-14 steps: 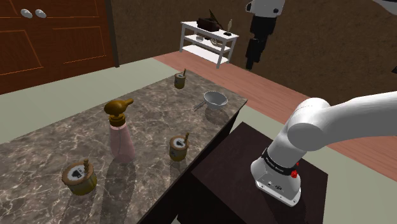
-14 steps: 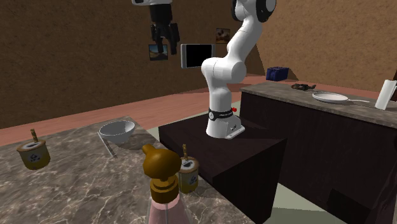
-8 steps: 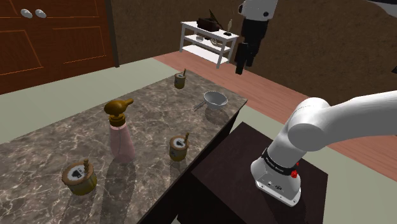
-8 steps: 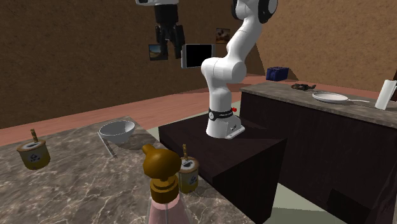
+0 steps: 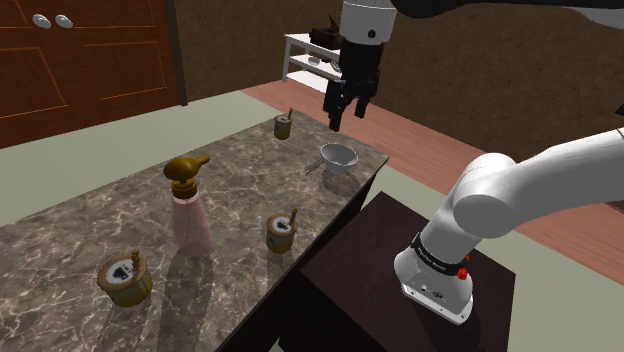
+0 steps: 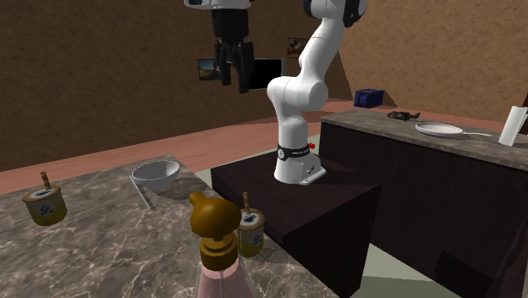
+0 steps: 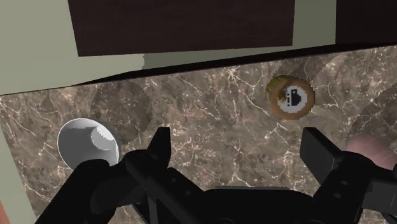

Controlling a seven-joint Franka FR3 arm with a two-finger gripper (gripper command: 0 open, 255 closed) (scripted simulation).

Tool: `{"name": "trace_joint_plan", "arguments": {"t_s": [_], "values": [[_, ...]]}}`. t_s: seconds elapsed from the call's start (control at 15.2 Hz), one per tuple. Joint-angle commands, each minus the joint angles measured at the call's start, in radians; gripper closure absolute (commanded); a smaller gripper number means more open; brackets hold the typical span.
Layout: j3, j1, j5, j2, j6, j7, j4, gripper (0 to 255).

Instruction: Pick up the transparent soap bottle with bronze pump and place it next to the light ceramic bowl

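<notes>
Soap bottle (image 5: 190, 218), pink-tinted and see-through with a bronze pump, stands upright midway along the brown marbled counter (image 5: 60, 240), well apart from the pale grey bowl (image 5: 338, 155) near the counter's far end, over which the all-black gripper (image 5: 346, 117) hangs high, its fingers (image 7: 158, 149) spread apart, holding nothing.

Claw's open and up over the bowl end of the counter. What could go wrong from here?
The soap bottle is tall and narrow with a broad pump; an off-centre closing of the claw could tip it. The small jar stands between bottle and stand, so a low approach might knock it. The bowl sits near the counter's corner, leaving little room to set down.
</notes>
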Motion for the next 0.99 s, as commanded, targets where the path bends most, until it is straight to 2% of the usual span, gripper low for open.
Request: {"name": "trace_joint_plan", "arguments": {"t_s": [0.0, 0.26, 0.53, 0.73, 0.92], "values": [[0.053, 0.001, 0.021, 0.038, 0.031, 0.075, 0.021, 0], [0.157, -0.011, 0.035, 0.142, 0.096, 0.219, 0.083, 0], [0.262, -0.034, 0.014, 0.269, 0.155, 0.373, 0.169, 0], [0.343, -0.057, -0.032, 0.381, 0.19, 0.498, 0.249, 0], [0.42, -0.076, -0.109, 0.512, 0.212, 0.636, 0.343, 0]]}}
